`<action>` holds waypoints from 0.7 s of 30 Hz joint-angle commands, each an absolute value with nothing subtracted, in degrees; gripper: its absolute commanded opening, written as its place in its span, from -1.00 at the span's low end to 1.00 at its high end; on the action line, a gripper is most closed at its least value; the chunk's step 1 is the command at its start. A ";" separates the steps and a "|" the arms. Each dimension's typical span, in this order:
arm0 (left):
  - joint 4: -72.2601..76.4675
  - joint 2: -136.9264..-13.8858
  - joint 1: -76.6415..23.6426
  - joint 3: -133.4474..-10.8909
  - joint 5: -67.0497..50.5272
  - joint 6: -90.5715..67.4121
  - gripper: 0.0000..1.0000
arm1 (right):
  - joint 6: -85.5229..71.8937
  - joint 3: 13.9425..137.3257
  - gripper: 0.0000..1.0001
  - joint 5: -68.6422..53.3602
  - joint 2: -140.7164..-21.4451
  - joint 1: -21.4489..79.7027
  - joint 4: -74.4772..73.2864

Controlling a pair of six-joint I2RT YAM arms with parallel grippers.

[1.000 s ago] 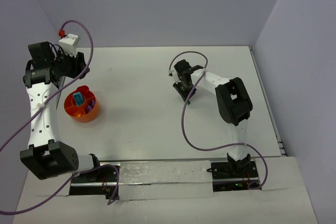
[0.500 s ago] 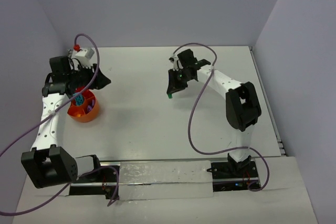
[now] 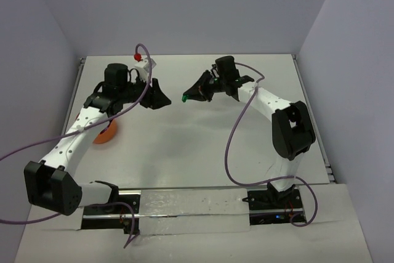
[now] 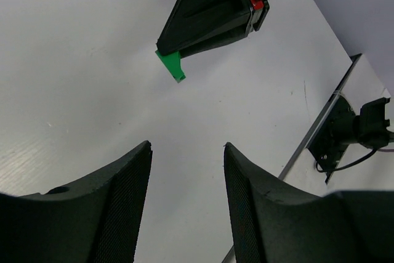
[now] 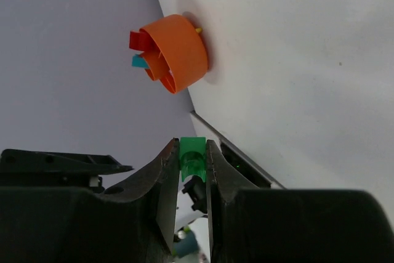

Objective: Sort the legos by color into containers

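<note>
My right gripper (image 3: 186,98) is shut on a green lego (image 5: 192,156), held above the table's middle and pointing left; the brick shows at its tips in the top view (image 3: 184,99) and in the left wrist view (image 4: 172,65). My left gripper (image 3: 161,101) is open and empty, a short way left of the green lego, its tips facing it. The orange bowl (image 3: 106,133) sits at the left, mostly hidden under my left arm. In the right wrist view the bowl (image 5: 175,53) shows red and teal legos inside.
Purple cables (image 3: 229,146) loop over both arms. The grey walls close in at the back and sides. The metal rail (image 3: 184,201) with both arm bases runs along the near edge.
My left gripper has swung right from over the bowl to the table's middle. My right gripper has moved left with the green lego toward it.
</note>
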State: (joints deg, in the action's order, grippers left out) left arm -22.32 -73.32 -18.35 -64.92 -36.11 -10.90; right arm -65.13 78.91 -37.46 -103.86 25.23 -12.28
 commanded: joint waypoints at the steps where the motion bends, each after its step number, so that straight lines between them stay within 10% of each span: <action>1: -18.70 -76.95 -20.39 -69.38 -33.40 -15.56 0.14 | -72.40 79.43 -1.00 -38.15 -103.36 25.16 -10.15; 21: -23.38 -90.18 -27.43 -80.60 -29.30 -13.58 0.08 | -77.17 77.74 -1.00 -40.70 -103.27 25.71 -6.55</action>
State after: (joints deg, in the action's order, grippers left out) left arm -22.92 -89.29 -26.07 -77.63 -30.79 -14.32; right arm -75.63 78.28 -39.07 -104.03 25.26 -9.95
